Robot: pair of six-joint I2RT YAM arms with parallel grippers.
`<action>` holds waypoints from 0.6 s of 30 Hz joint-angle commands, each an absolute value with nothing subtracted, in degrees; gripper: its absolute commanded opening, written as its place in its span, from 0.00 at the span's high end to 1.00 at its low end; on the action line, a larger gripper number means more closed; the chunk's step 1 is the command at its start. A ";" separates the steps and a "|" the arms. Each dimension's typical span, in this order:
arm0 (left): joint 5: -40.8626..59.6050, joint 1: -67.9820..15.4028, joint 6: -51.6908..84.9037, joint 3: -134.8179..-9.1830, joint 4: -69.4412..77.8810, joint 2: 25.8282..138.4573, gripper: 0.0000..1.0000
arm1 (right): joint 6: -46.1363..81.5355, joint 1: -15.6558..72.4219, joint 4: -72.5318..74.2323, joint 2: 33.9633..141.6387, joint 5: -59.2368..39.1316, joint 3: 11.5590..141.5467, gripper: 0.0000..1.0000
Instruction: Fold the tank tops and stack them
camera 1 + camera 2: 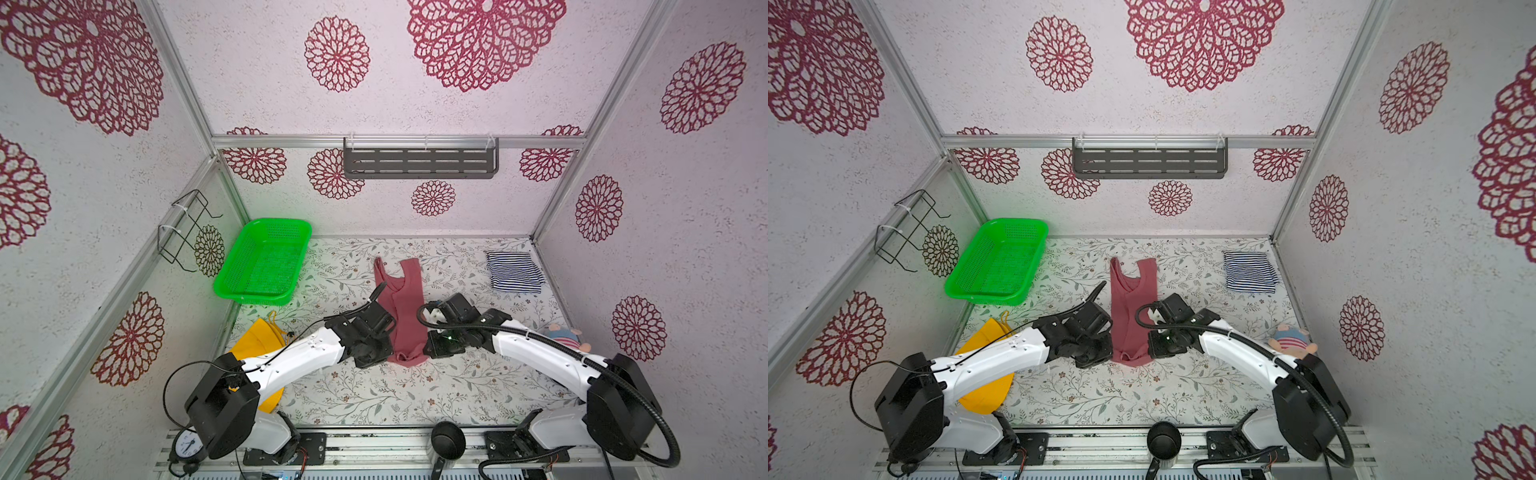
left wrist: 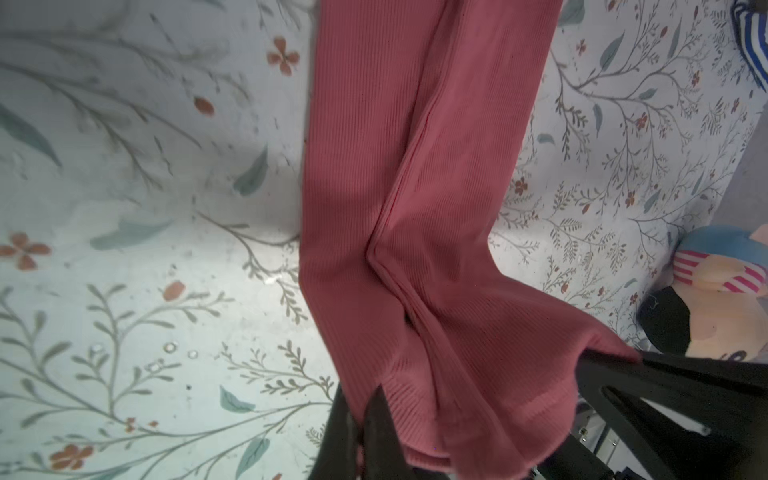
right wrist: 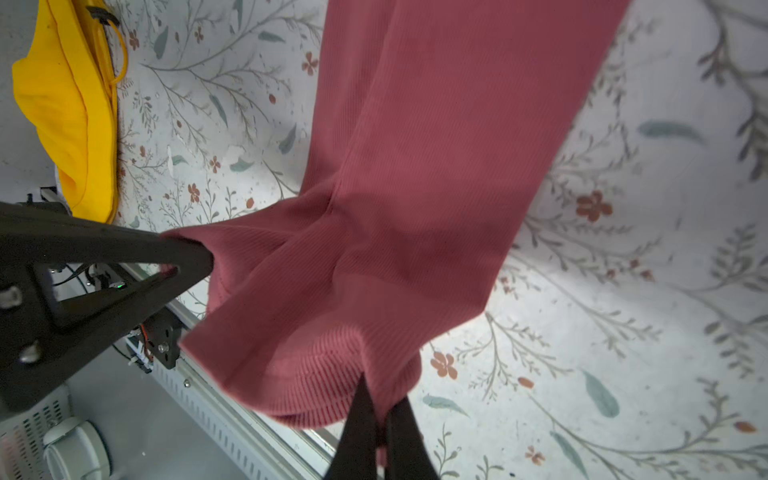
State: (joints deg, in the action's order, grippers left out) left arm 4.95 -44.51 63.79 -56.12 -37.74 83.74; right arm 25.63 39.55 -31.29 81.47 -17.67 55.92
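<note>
Floral-print worktop. Green perforated plastic basket at far left, tilted against the left wall. Yellow cloth hat at near left, partly covered. Striped plush toy at the right edge. Grey slotted shelf on the far wall. Black wire rack on the left wall. Clock at the near-left corner, off the worktop.
</note>
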 commanded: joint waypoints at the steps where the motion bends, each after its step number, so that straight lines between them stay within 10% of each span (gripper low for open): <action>1: 4.28 -40.87 56.02 -58.44 -40.21 85.57 1.00 | 19.95 36.68 -34.34 84.45 -16.39 61.03 0.94; 18: 10.11 -28.60 40.01 -78.46 -36.26 105.06 1.00 | 9.72 27.93 -36.51 106.91 -20.44 82.26 0.93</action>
